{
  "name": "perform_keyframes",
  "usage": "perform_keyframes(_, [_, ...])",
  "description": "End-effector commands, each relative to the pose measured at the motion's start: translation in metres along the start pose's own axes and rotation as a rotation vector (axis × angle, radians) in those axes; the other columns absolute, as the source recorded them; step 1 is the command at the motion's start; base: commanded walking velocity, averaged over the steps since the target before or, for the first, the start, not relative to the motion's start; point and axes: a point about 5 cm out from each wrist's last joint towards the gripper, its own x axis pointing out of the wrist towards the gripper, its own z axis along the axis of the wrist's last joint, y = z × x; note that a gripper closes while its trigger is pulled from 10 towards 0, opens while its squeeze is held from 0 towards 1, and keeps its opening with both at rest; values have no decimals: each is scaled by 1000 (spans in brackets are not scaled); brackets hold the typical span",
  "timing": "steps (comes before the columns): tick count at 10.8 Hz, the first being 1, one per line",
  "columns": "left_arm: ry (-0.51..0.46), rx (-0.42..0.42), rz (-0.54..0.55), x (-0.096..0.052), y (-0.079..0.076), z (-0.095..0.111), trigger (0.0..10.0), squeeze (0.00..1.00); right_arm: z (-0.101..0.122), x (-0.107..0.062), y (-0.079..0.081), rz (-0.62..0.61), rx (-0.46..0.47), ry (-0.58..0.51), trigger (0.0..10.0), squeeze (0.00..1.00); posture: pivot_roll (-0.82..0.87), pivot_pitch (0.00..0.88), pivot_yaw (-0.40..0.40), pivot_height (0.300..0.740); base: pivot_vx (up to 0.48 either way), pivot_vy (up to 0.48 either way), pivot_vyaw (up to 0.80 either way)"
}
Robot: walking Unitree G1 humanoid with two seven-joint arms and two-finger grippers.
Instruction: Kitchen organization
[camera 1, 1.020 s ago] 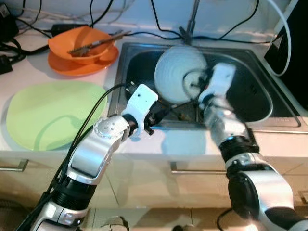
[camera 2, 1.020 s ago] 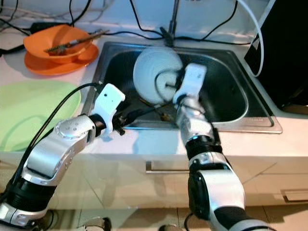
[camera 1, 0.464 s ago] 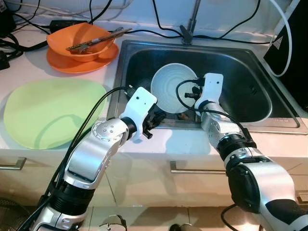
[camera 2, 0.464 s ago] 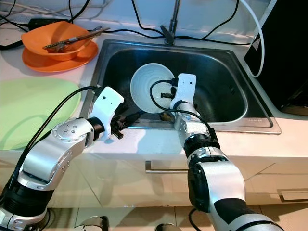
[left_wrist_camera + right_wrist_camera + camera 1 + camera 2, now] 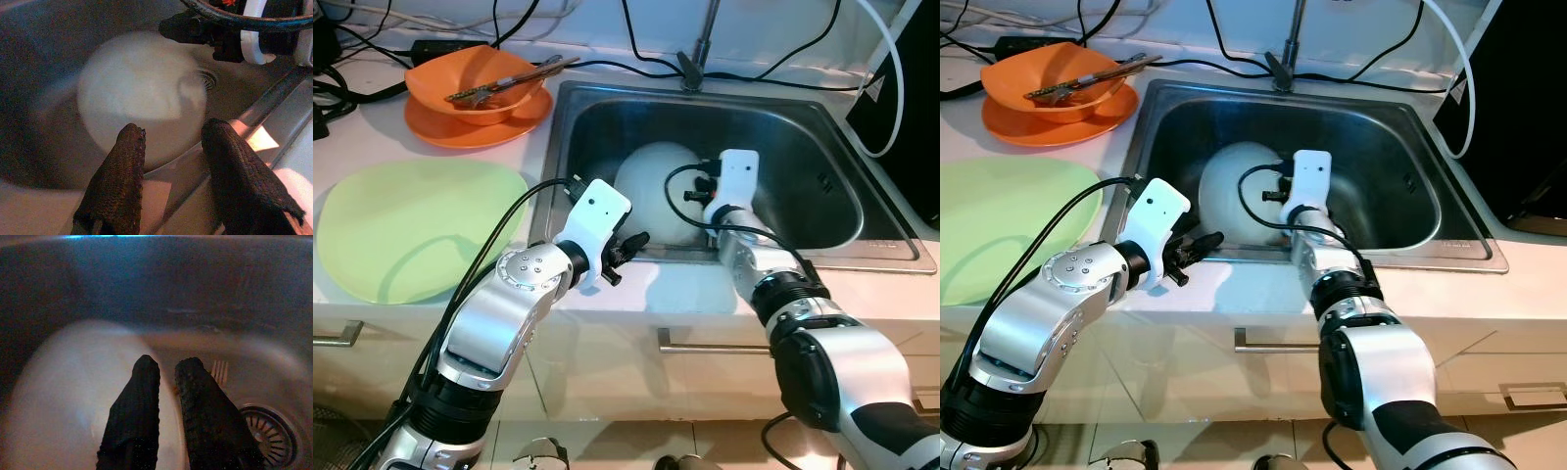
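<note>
Looked like the tidy-up was barely underway at this point. The round white bowl sat blurred in the middle of the frame, down in the stainless steel sink, apparently dome-side up, though the blur made that hard to call. The right tool had its two black fingers nearly together with only a thin gap, lying over the bowl's edge near the drain; whether it actually pinched the rim I couldn't tell. The left tool hung open over the sink's front lip, gripping nothing. On the tabletop at upper left, the orange bowl with utensils in it on an orange plate and the pale green plate looked untouched, so most of it was probably left.
</note>
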Motion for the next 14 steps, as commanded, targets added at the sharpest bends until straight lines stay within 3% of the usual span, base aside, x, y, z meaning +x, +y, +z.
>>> perform_keyframes(1, [44,-12,-16,0,-4,-9,10000,0,-2,0,2,14,-19,7,10000,0,88,98,-115,740,0,0,0])
perform_keyframes(4, [47,-11,-16,1,-5,-9,10000,0,-3,0,1,15,-18,8,10000,0,82,95,-113,740,0,0,0])
perform_keyframes(6, [12,11,38,4,0,-6,10000,0,12,1,1,14,-55,-69,10000,0,65,91,-110,740,0,0,0])
perform_keyframes(8, [-101,17,193,7,16,6,10000,0,47,-1,2,47,-56,-266,10000,0,44,87,-110,740,0,0,0])
perform_keyframes(9, [-165,36,261,7,23,12,10000,0,69,-12,2,61,-25,-408,10000,0,31,83,-109,740,0,0,0])
perform_keyframes(10, [-190,44,285,5,26,17,10000,0,75,-18,1,55,-6,-456,10000,0,20,80,-107,740,0,0,0])
perform_keyframes(11, [-241,41,340,3,31,21,10000,0,82,-35,0,43,56,-525,10000,0,2,76,-96,740,0,0,0])
perform_keyframes(12, [-270,52,375,1,35,23,10000,0,77,-45,2,41,82,-530,10000,0,-7,75,-91,740,0,0,0])
perform_keyframes(14, [-304,107,418,-9,43,29,10000,0,37,-59,8,47,132,-413,10000,0,1,76,-89,740,0,0,0])
